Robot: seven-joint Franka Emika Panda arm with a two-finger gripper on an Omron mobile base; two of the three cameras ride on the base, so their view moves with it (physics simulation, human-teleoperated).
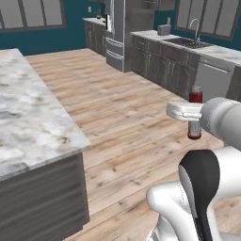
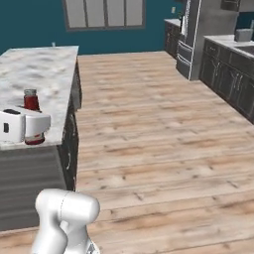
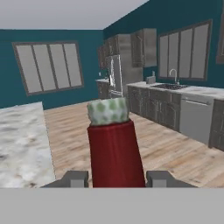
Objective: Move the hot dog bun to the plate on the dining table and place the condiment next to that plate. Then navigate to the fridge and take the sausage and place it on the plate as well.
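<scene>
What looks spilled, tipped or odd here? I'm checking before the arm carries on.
Nothing stands out. The condiment sits upright between the gripper fingers, cap on, held in the air over the wooden floor beside the marble top. No spill shows.

Floor (image 1: 132,113): I see open wood planks ahead, free passage.
Left: marble worktop (image 1: 28,117) blocks low travel.
Right: cabinet run (image 1: 164,66) with sink (image 1: 190,43).
Far end: fridge (image 1: 123,33).

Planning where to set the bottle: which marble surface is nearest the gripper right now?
The marble-topped island beside the arm, not the sink counter along the far wall. The gripper holds the red condiment bottle over open floor beside it.
</scene>
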